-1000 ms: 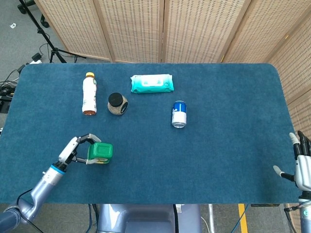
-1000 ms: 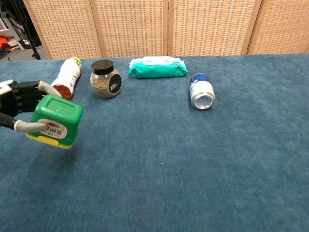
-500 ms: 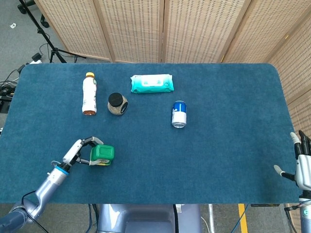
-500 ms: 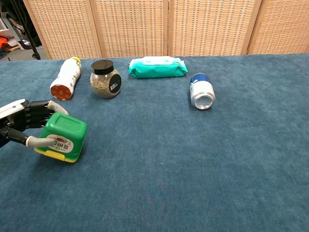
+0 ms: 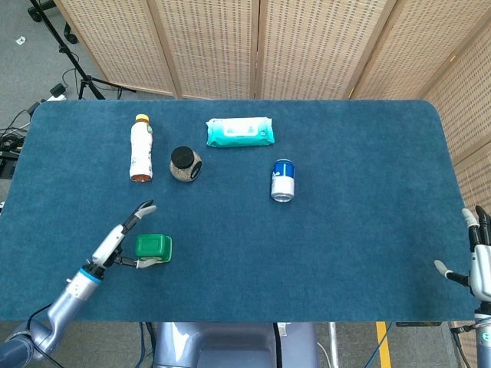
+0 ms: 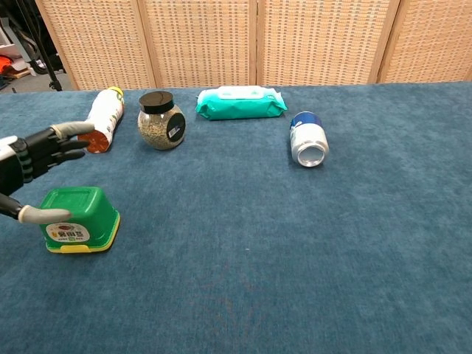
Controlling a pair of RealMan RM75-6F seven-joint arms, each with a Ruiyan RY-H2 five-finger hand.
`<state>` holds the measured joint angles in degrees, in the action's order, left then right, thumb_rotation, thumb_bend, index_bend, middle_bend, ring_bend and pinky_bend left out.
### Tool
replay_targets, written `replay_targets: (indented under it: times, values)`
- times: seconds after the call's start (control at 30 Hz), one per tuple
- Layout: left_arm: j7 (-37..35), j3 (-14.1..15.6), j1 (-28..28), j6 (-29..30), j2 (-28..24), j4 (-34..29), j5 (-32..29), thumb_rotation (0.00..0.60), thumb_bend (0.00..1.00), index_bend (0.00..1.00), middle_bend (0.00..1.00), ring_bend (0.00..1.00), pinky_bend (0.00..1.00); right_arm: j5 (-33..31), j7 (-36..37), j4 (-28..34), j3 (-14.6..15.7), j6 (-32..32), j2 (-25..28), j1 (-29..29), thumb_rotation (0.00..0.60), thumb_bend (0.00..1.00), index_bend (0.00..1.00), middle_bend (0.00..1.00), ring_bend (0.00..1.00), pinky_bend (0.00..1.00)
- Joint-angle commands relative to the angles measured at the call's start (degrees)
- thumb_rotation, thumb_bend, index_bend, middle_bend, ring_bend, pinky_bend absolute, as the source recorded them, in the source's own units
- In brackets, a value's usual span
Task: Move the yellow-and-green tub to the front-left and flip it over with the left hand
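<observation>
The yellow-and-green tub (image 5: 153, 247) (image 6: 77, 220) stands upside down on the blue table near the front-left, green base up and yellow lid against the cloth. My left hand (image 5: 123, 236) (image 6: 33, 169) is just to its left with fingers spread; the upper fingers are raised above the tub, and the thumb (image 6: 40, 214) lies along the tub's near-left rim, touching or almost touching. My right hand (image 5: 479, 257) hovers open off the table's front-right edge, holding nothing; the chest view does not show it.
A white bottle with a yellow cap (image 5: 140, 147) (image 6: 102, 116) lies at the back left beside a black-lidded jar (image 5: 185, 164) (image 6: 161, 120). A teal wipes pack (image 5: 239, 132) (image 6: 240, 102) and a blue can on its side (image 5: 283, 180) (image 6: 308, 139) sit further right.
The left hand lowered the tub onto the table, base up, and opened its fingers off it. The right hand stayed still.
</observation>
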<state>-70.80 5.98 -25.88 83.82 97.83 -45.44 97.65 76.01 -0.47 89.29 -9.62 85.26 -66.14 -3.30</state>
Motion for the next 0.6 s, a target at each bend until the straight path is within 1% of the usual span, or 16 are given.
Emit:
replay_targets:
  times: [0.03, 0.07, 0.13, 0.17, 0.2, 0.23, 0.27, 0.33, 0.37, 0.4, 0.43, 0.47, 0.5, 0.53, 0.6]
  values:
    - [3.9, -0.5, 1.2, 6.1, -3.7, -4.5, 1.6, 0.6, 0.11, 0.1, 0.0, 0.0, 0.0, 0.3, 0.0, 0.1, 0.1, 0.1, 0.1, 0.1, 0.6, 0.0, 0.05, 0.0, 0.0, 0.0]
    - [5.7, -0.6, 1.3, 6.7, -4.9, -6.2, 1.9, 0.6, 0.1, 0.1, 0.0, 0.0, 0.0, 0.4, -0.1, 0.2, 0.2, 0.2, 0.0, 0.1, 0.6, 0.0, 0.05, 0.0, 0.0, 0.0]
    - [12.6, -1.1, 1.2, 7.1, -8.2, -10.7, 2.0, 0.6, 0.09, 0.08, 0.0, 0.0, 0.0, 0.8, -0.4, 0.2, 0.4, 0.1, 0.0, 0.0, 0.6, 0.0, 0.05, 0.0, 0.0, 0.0]
    - [13.8, -1.1, 1.2, 7.0, -8.7, -11.4, 2.1, 0.6, 0.09, 0.07, 0.0, 0.0, 0.0, 0.9, -0.4, 0.3, 0.5, 0.1, 0.0, 0.0, 0.6, 0.0, 0.05, 0.0, 0.0, 0.0]
    - [16.6, -1.2, 1.1, 6.7, -10.0, -12.9, 2.1, 0.6, 0.08, 0.06, 0.0, 0.0, 0.0, 1.0, -0.5, 0.3, 0.6, 0.1, -0.1, 0.0, 0.6, 0.0, 0.05, 0.0, 0.0, 0.0]
    - [23.3, -1.5, 0.9, 5.6, -12.7, -16.3, 1.7, 0.6, 0.08, 0.04, 0.0, 0.0, 0.0, 1.3, -0.7, 0.3, 0.8, 0.2, -0.1, 0.0, 0.6, 0.0, 0.05, 0.0, 0.0, 0.0]
    - [26.8, -1.6, 0.8, 4.7, -14.3, -18.2, 1.4, 0.6, 0.08, 0.02, 0.0, 0.0, 0.0, 1.5, -0.8, 0.3, 0.8, 0.2, -0.2, 0.0, 0.6, 0.0, 0.05, 0.0, 0.0, 0.0]
    - [37.4, -1.9, 0.8, 1.7, -19.2, -24.6, -0.3, 0.6, 0.08, 0.0, 0.0, 0.0, 0.0, 1.9, -0.9, 0.4, 1.1, 0.3, -0.2, 0.0, 0.6, 0.0, 0.05, 0.0, 0.0, 0.0]
    - [44.2, -2.3, 1.0, -0.5, -22.4, -29.1, -2.2, 0.6, 0.08, 0.0, 0.0, 0.0, 0.0, 2.2, -0.9, 0.4, 1.2, 0.4, -0.2, 0.0, 0.6, 0.0, 0.05, 0.0, 0.0, 0.0]
    - [49.2, -2.6, 1.3, -2.0, -24.6, -32.2, -4.2, 0.6, 0.08, 0.0, 0.0, 0.0, 0.0, 2.5, -0.9, 0.4, 1.3, 0.6, -0.2, 0.1, 0.6, 0.0, 0.05, 0.0, 0.0, 0.0]
    - [53.8, -3.0, 1.7, -3.3, -26.6, -34.9, -6.1, 0.6, 0.08, 0.0, 0.0, 0.0, 0.0, 2.7, -0.8, 0.5, 1.3, 0.7, -0.1, 0.1, 0.6, 0.0, 0.05, 0.0, 0.0, 0.0]
    - [58.6, -3.9, 3.0, -3.3, -28.6, -36.6, -9.7, 0.6, 0.08, 0.0, 0.0, 0.0, 0.0, 3.1, -0.7, 0.5, 1.4, 1.0, -0.1, 0.2, 0.6, 0.0, 0.05, 0.0, 0.0, 0.0]
    - [61.4, -4.4, 3.9, -3.4, -29.9, -39.0, -11.9, 0.6, 0.08, 0.0, 0.0, 0.0, 0.0, 3.4, -0.6, 0.4, 1.6, 1.2, -0.1, 0.3, 0.6, 0.0, 0.05, 0.0, 0.0, 0.0]
    - [62.6, -4.7, 4.5, -3.3, -30.4, -39.9, -13.1, 0.6, 0.08, 0.0, 0.0, 0.0, 0.0, 3.6, -0.6, 0.4, 1.6, 1.3, -0.1, 0.3, 0.6, 0.0, 0.05, 0.0, 0.0, 0.0]
    - [63.5, -5.3, 5.7, -2.7, -30.9, -40.1, -14.8, 0.6, 0.08, 0.0, 0.0, 0.0, 0.0, 3.9, -0.7, 0.3, 1.8, 1.6, -0.1, 0.4, 0.6, 0.0, 0.05, 0.0, 0.0, 0.0]
